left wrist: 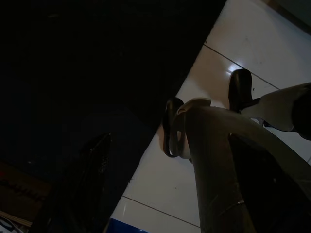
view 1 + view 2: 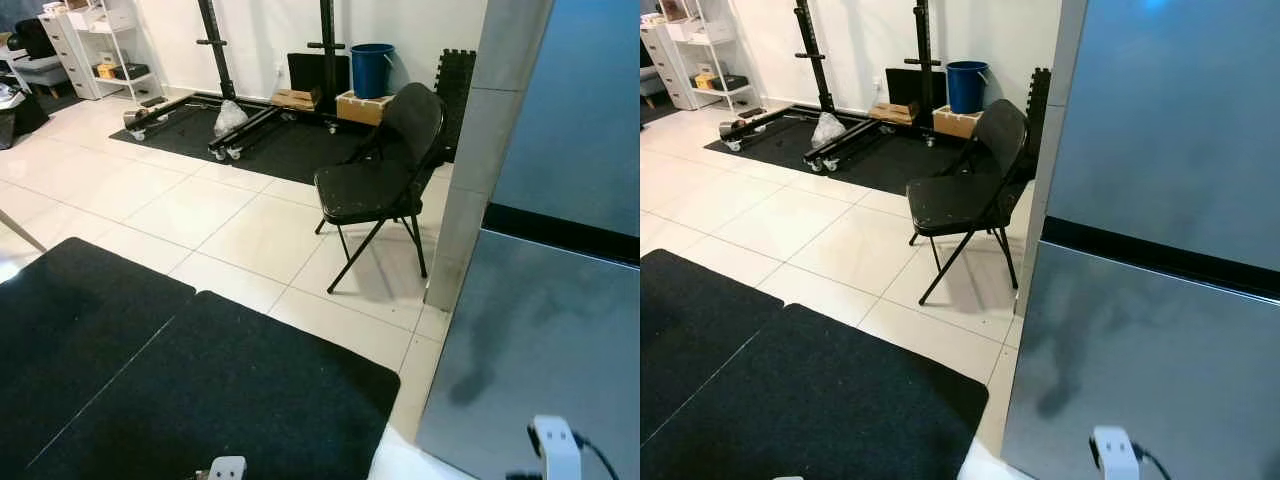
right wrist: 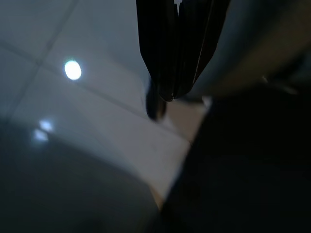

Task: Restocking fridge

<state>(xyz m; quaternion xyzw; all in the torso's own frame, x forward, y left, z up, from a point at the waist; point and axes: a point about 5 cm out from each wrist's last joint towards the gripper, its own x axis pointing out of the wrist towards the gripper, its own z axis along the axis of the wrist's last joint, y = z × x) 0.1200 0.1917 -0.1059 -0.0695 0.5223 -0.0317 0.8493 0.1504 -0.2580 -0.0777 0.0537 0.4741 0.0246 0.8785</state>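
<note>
Hanging low beside the fridge [image 2: 1160, 350], right hand [image 3: 176, 94] fingers pressed together, left hand [image 1: 170, 128] state unclear.

Fridge [image 2: 1160, 380]: grey doors cut off by the right and bottom edges; top out of frame.
Right gripper [image 3: 170, 94]: black fingers blurred, upper part cropped.
Left wrist view: mostly dark; black mat [image 1: 73, 73] barely readable.
White shelving [image 2: 100, 45]: contents too small to tell.
</note>
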